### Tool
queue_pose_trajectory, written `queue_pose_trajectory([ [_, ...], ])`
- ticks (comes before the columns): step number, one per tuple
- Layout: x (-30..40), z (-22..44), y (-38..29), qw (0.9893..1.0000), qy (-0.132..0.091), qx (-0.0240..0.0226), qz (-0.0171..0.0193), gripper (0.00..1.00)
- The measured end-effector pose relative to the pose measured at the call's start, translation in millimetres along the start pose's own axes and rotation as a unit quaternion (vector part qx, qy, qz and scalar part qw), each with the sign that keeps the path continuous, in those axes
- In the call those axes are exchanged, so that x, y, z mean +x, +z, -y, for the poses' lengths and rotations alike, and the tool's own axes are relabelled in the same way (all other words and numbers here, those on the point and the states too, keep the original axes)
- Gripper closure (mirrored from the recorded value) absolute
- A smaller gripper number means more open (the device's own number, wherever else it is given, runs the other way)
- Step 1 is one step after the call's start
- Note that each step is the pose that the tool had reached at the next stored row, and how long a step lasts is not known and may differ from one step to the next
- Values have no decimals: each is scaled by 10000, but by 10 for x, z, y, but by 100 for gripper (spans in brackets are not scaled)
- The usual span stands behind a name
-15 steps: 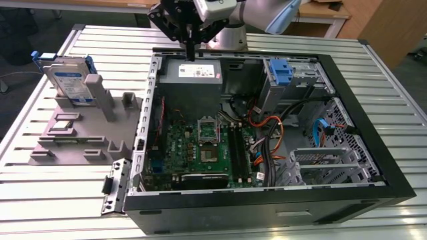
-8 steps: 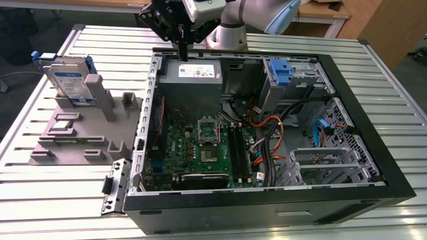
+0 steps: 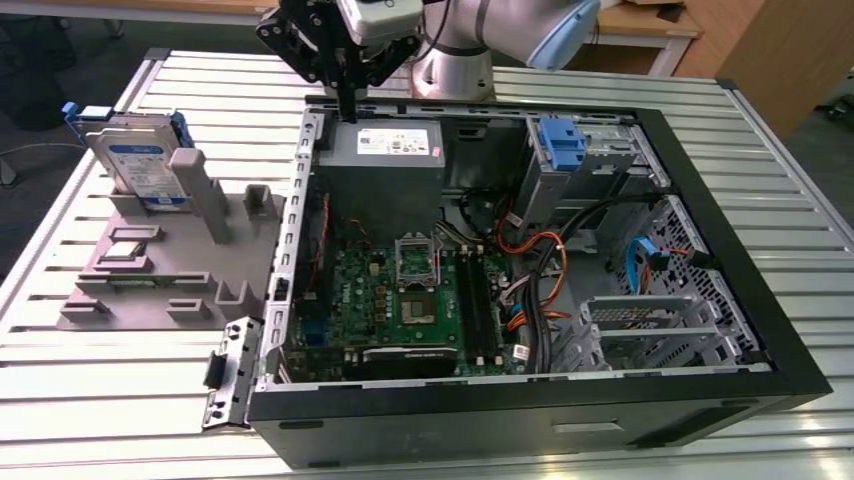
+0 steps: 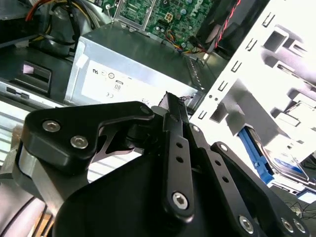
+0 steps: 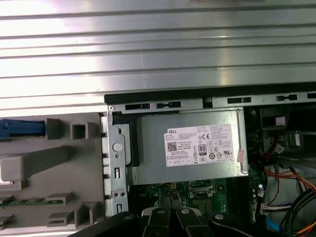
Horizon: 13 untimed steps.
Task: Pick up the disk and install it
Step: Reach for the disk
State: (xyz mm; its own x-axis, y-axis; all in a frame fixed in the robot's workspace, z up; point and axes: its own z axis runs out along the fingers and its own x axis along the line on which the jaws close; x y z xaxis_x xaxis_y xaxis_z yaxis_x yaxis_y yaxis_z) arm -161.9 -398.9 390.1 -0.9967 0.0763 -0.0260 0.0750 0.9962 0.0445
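Gripper [image 3: 350, 110] of a Universal Robots arm is hovering over the rear edge of an open computer case [image 3: 534, 400], its fingers drawn together and holding nothing, while the job of fitting the disk is waiting to get under way. Directly beneath the fingertips, the grey power-supply box [image 3: 387, 150] is sitting in its corner of the case, its white sticker facing up toward the wrist. The disk [image 3: 140, 165] is standing upright in a slot of the grey fixture [image 3: 147, 300] outside the case, well apart from the gripper and off to its side, toward the exterior view's left (its white-and-blue label and blue rails are showing plainly there). On the gripper's opposite side, deeper along the case's rear, a bare blue bracket [image 3: 561, 140] is sitting in a metal bay. Farther from the gripper, past the green motherboard [image 3: 414, 290], a perforated drive cage [image 3: 654, 325] is lying near the case's front. Case and fixture are both resting on a slatted metal table [image 3: 107, 370].

Judging from how things are lying, no part of the task is done. The disk is neither gripped nor lifted from its slot, nothing is touching it, and the gripper is nearer the power supply than the drive. Both the pick-up and the installation appear left to do.
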Motion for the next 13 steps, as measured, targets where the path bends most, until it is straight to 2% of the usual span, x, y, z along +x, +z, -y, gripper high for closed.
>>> queue_pose_trajectory([
  [13, 11, 1, 0, 10000, 0, 0, 0, 89],
])
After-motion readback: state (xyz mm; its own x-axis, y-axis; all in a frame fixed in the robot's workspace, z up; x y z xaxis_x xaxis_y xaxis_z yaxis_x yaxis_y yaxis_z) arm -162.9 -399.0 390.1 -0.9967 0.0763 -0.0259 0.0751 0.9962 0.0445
